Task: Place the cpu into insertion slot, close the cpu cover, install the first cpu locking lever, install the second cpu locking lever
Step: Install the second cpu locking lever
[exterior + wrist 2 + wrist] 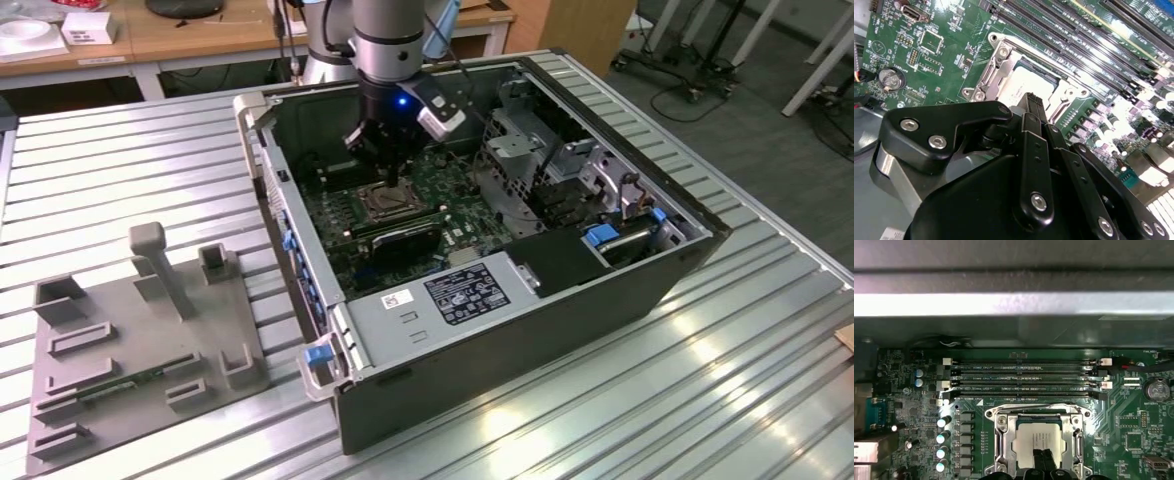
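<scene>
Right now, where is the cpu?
The cpu lies in the insertion slot under the cpu cover, beside the memory slots in both wrist views, with the pincer directly over it.

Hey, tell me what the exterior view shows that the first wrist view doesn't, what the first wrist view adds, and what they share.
Exterior view alone: the whole open computer case lying on the slatted metal table, the grey fixture tray toward the exterior view's left, and the robot arm reaching down into the case.

First wrist view alone: the row of long black memory slots, the round coin battery, and the cpu seated inside the silvery cpu cover.

Both: the green motherboard, the insertion slot, and the gripper right over it.
</scene>
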You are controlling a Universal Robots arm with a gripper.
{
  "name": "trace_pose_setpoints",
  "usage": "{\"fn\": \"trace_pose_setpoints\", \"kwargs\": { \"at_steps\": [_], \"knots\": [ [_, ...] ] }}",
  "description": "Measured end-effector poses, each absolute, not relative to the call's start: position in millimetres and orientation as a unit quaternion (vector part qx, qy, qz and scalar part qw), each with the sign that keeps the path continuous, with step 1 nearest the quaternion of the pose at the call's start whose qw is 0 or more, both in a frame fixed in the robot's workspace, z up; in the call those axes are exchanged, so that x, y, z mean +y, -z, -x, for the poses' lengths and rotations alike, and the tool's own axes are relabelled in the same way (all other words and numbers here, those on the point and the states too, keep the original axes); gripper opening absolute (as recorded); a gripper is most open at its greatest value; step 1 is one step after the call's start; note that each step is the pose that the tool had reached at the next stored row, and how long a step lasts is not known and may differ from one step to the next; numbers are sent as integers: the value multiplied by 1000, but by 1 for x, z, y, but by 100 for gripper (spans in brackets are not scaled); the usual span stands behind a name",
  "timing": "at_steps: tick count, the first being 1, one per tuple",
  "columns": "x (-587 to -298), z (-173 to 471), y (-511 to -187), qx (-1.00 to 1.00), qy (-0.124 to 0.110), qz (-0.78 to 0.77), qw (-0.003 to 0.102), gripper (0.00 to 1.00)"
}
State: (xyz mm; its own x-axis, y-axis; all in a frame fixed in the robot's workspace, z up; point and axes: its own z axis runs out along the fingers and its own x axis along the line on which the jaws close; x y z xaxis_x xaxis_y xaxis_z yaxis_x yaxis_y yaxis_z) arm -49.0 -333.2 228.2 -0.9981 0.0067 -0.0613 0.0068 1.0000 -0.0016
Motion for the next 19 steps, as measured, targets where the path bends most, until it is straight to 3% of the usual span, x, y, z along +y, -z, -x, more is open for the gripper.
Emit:
{"fn": "trace_pose_setpoints", "kwargs": {
  "at_steps": [19],
  "knots": [
    [-334, 49, -243, 1000, 1, -3, 26, 11]
  ]
}}
